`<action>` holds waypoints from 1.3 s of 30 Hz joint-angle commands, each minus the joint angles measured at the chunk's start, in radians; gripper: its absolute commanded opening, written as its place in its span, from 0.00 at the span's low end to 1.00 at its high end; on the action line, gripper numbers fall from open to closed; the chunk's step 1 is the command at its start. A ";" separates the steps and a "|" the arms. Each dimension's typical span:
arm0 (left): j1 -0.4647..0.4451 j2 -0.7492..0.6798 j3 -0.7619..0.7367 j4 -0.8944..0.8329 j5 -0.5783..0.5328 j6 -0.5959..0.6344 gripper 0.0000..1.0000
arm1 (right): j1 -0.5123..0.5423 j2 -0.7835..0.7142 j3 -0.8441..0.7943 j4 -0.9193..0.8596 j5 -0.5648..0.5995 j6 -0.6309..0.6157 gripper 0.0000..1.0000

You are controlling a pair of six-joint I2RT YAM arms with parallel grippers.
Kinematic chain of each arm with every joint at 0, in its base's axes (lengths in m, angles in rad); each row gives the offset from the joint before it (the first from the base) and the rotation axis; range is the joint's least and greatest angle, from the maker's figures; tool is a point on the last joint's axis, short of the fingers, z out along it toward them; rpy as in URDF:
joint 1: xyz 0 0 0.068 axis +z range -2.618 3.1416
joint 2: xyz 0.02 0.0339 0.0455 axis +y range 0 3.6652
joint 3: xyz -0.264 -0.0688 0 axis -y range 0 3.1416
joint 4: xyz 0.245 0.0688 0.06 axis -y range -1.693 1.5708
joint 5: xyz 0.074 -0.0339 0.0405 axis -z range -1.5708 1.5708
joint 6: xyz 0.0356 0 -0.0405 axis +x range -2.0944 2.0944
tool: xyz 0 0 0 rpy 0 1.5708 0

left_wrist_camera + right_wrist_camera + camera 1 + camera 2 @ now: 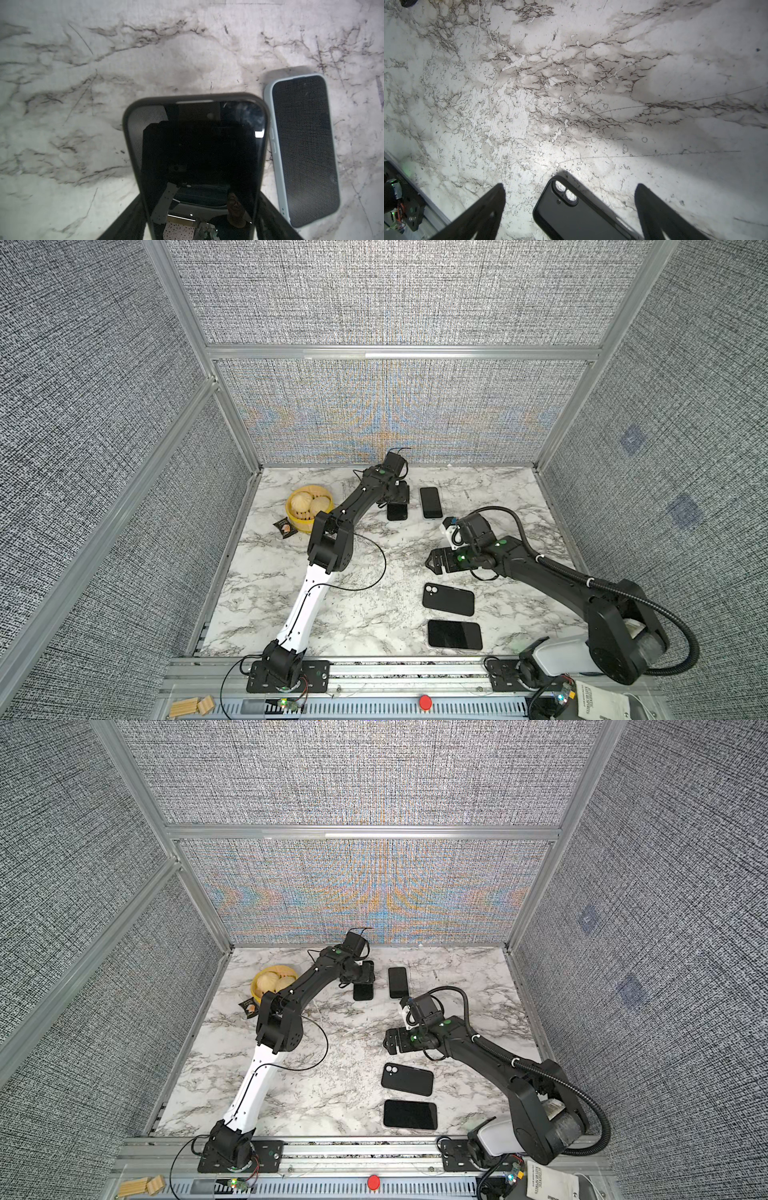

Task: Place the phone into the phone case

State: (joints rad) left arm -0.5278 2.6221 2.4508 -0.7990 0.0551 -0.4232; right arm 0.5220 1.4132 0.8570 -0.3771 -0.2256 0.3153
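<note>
An empty black phone case (448,599) (407,1079) lies open side up on the marble table; bare marble shows through its camera cut-out (566,194). A bare black phone (454,635) (409,1115) lies screen-up just nearer the front edge. My right gripper (433,562) (570,187) hovers open over the case's camera end, its fingers well clear on both sides. At the far middle, my left gripper (398,501) (200,194) is shut across the sides of a dark-cased phone (195,145) (397,512).
A phone in a pale case (430,502) (305,149) lies screen-up right beside the dark-cased one. A yellow steamer basket (308,526) with buns and a small dark packet (285,527) sit far left. Mesh walls enclose the table (270,605).
</note>
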 commanded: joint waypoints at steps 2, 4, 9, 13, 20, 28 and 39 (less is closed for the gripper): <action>0.002 0.010 0.008 -0.007 0.011 -0.012 0.53 | 0.001 0.014 0.010 0.002 -0.003 -0.010 0.99; 0.002 0.011 0.001 -0.014 0.010 -0.016 0.55 | 0.001 0.023 0.014 0.005 -0.003 -0.008 0.99; 0.002 0.020 -0.002 -0.042 0.009 -0.016 0.63 | 0.001 0.027 0.012 0.009 -0.003 -0.014 0.99; 0.006 0.021 -0.011 -0.039 0.009 -0.023 0.66 | 0.001 0.026 0.014 0.004 -0.002 -0.013 0.99; 0.009 0.022 -0.012 -0.034 0.029 -0.034 0.74 | 0.001 0.023 0.017 -0.009 0.008 -0.007 0.99; 0.028 0.021 -0.013 -0.041 0.060 -0.051 0.83 | 0.001 0.032 0.015 -0.006 0.003 0.007 0.99; 0.034 -0.205 -0.253 -0.003 0.158 -0.079 0.85 | -0.006 -0.017 -0.004 -0.101 0.077 0.041 0.99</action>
State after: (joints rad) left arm -0.4892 2.5107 2.2726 -0.8326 0.1677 -0.4915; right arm 0.5205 1.4162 0.8616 -0.4065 -0.1974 0.3321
